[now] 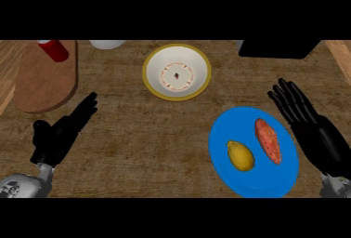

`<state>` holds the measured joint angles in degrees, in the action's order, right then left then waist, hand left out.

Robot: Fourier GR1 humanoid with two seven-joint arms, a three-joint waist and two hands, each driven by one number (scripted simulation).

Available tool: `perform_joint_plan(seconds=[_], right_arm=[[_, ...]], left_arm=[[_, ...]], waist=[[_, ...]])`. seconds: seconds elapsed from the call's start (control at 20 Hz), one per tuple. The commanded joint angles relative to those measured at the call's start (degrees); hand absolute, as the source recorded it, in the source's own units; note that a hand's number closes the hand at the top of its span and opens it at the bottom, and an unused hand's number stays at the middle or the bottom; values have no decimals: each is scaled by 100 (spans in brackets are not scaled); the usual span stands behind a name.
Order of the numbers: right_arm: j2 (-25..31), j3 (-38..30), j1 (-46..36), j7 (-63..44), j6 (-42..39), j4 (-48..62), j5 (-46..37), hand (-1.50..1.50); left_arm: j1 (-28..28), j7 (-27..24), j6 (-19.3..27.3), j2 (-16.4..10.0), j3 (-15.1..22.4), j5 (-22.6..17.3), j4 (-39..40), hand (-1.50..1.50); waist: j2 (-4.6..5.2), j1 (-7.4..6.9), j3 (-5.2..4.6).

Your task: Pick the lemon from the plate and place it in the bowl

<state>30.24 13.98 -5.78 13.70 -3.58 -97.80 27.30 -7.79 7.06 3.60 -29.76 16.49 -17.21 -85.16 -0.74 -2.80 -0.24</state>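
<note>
The lemon (241, 155) lies on the near left part of the blue plate (240, 123), just beside a reddish sweet potato (267, 140) but not touching it. The robot's right hand (316, 132) is at the plate's right edge, fingers straight and spread, holding nothing. The sweet potato sits between that hand and the lemon, so a reach straight across would likely nudge it or close on the wrong item; coming down from above looks safer. The lemon's rounded shape could also let it roll if touched off-centre. The bowl (195, 59), white with a yellow rim, stands well apart, farther off and to the left. A release short of its rim would leave the fruit loose on the surface (137, 153). The left hand (60, 135) rests open and empty at the lower left. The surface is brown wood grain. A wooden board (41, 83) at the far left carries a red-and-white container (53, 49). A white object (107, 44) and a black one (277, 49) sit along the far edge. Nothing of the room beyond shows.
</note>
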Motion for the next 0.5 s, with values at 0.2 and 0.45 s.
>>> perform_joint_plan(seconds=[0.2, 0.45], right_arm=[[100, 774, -900, 6, -2754, 800, 1104, 150], [14, 66, -1517, 936, -2960, 2856, 646, -150]], left_arm=[[-714, -300, 655, -119, -523, 465, -264, 0], [-964, -213, 1201, 185, -515, 731, -320, 0]], waist=[[275, -479, 82], [307, -321, 79]])
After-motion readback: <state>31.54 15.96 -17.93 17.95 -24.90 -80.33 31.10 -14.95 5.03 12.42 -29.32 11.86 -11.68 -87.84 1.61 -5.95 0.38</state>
